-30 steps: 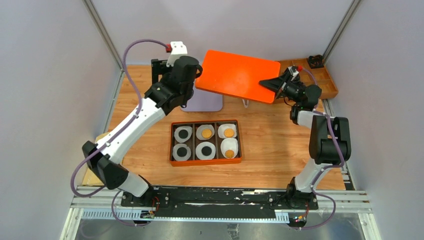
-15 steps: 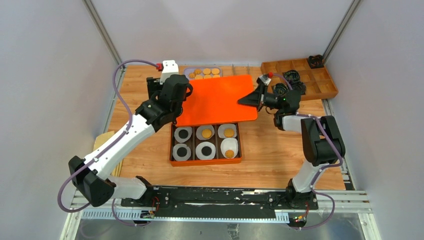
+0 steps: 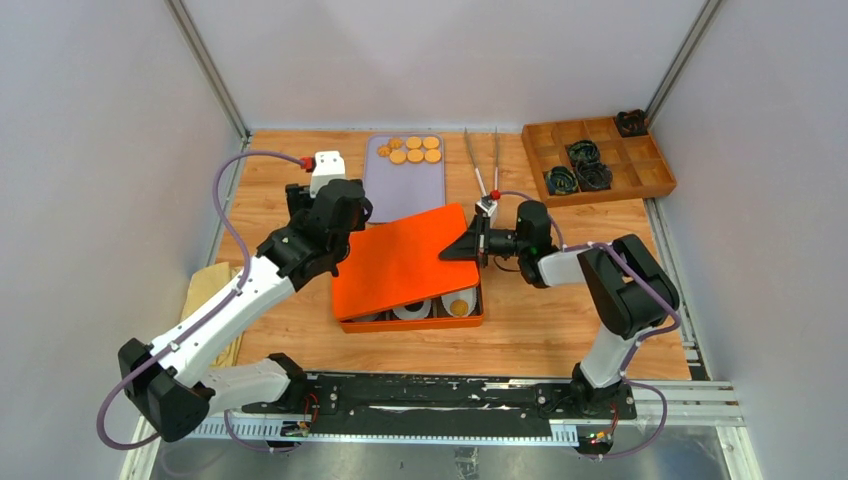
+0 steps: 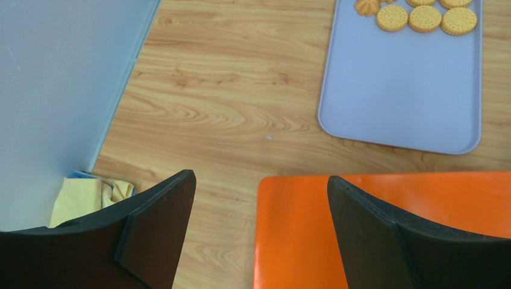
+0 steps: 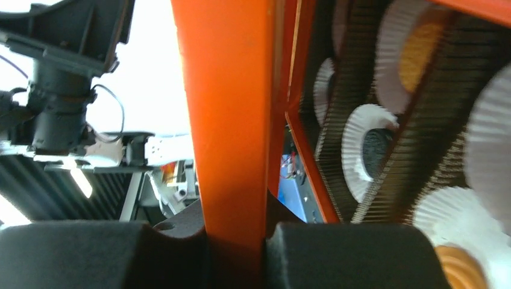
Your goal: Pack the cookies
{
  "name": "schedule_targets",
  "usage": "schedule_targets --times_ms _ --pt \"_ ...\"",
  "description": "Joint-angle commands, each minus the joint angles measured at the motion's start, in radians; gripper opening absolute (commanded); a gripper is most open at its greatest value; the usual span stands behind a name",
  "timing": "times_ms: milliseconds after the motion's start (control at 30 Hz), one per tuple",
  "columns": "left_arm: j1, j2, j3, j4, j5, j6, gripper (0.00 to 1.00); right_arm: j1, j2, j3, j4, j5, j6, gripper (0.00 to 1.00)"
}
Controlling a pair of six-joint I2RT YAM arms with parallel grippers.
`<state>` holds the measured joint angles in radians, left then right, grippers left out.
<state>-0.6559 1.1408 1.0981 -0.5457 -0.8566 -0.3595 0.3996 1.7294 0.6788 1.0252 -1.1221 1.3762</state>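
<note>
Top view:
- Cookies (image 3: 413, 150) sit in a small cluster at the far end of the lavender tray (image 3: 405, 190), on the far side of the table (image 3: 545, 320). They are well apart from both my grippers.
- The lid (image 3: 400, 265), flat and orange, hangs tilted over the box (image 3: 412, 323) and hides most of its cells.
- One boxed cookie (image 3: 460, 305) shows in the near right cell.
- My right gripper (image 3: 468, 247) is at the lid's right edge.
- My left gripper (image 3: 343, 232) is at the lid's far left corner.

Left wrist view:
- My left gripper (image 4: 260, 178) is spread wide, and the lid's (image 4: 301, 235) corner lies between the fingers (image 4: 153, 232).
- The other finger overlaps the orange surface. Contact: cannot tell.
- The cookies (image 4: 425, 17) lie far ahead, at the top of the tray (image 4: 398, 90), with bare wood between them and me.

Right wrist view:
- My right gripper (image 5: 236, 241) is pressed together on the lid (image 5: 232, 108), which shows edge-on and is pinched between both pads.
- Just right of it is the box's rim (image 5: 304, 150), with white liners (image 5: 355, 150) inside.
- Boxed cookies (image 5: 420, 48) rest in at least three of the liners, close beside the gripper.
</note>
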Motion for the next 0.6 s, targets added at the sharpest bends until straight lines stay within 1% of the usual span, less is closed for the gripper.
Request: schedule_targets --times_ms 0,100,233,367,567 --pt "0.001 -0.051 -0.037 0.006 0.014 -0.037 0.88 0.013 -0.058 -0.05 -0.103 0.117 -0.166 0.0" --pt "0.001 -0.061 -0.062 0.006 0.031 -0.05 0.87 0.013 -0.076 -0.07 -0.16 0.178 -0.222 0.0" --pt "0.0 -0.067 -0.085 0.009 0.062 -0.063 0.87 0.013 -0.103 -0.091 -0.23 0.22 -0.283 0.0" --pt "-0.001 -0.069 -0.099 0.01 0.07 -0.067 0.87 0.016 -0.138 -0.096 -0.325 0.235 -0.343 0.0" --pt "-0.001 -0.067 -0.103 0.014 0.073 -0.068 0.87 0.029 -0.164 -0.07 -0.411 0.211 -0.386 0.0"
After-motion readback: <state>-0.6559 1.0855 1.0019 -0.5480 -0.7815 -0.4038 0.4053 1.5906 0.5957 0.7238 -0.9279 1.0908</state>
